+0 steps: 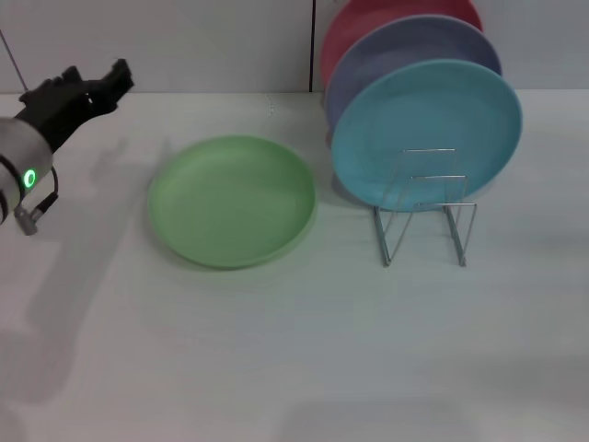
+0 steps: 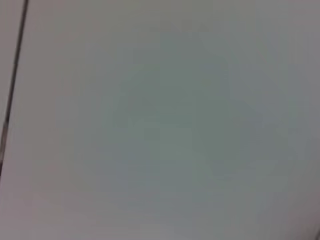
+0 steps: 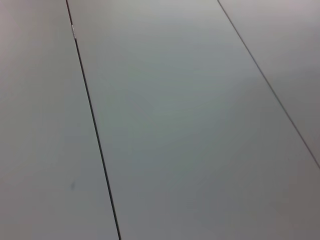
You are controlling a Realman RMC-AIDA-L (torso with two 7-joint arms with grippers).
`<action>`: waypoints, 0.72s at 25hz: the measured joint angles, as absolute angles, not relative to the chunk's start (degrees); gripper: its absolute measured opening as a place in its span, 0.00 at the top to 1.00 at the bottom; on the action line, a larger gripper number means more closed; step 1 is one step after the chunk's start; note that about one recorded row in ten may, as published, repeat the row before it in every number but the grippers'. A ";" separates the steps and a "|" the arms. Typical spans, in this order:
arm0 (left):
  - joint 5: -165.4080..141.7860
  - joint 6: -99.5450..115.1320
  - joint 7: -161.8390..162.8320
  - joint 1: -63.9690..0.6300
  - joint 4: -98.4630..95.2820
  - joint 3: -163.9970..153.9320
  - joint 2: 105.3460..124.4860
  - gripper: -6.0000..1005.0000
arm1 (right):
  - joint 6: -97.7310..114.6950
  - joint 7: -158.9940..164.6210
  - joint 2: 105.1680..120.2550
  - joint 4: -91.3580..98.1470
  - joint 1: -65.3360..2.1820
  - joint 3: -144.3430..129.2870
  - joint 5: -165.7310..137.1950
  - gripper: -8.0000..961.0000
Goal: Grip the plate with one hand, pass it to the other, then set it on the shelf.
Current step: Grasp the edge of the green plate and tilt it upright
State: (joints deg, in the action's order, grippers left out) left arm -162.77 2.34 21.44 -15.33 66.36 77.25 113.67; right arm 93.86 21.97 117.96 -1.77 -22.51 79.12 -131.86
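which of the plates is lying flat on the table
The green plate, alone on the table left of the rack; the blue, purple and red plates stand upright.

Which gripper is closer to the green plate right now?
Left. The left gripper hangs off the green plate's far left side, apart from it. The right gripper appears in no view.

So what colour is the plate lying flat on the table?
Light green plate, clearest in the head view.

The light green plate (image 1: 232,200) lies flat on the tabletop. Just right of it stands the silver wire shelf (image 1: 425,207), holding upright plates.
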 joint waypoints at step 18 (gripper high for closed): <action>-152.82 -40.45 0.04 -21.26 78.41 89.82 117.96 0.31 | 93.51 21.97 117.94 -1.77 -22.59 79.01 -132.18 0.35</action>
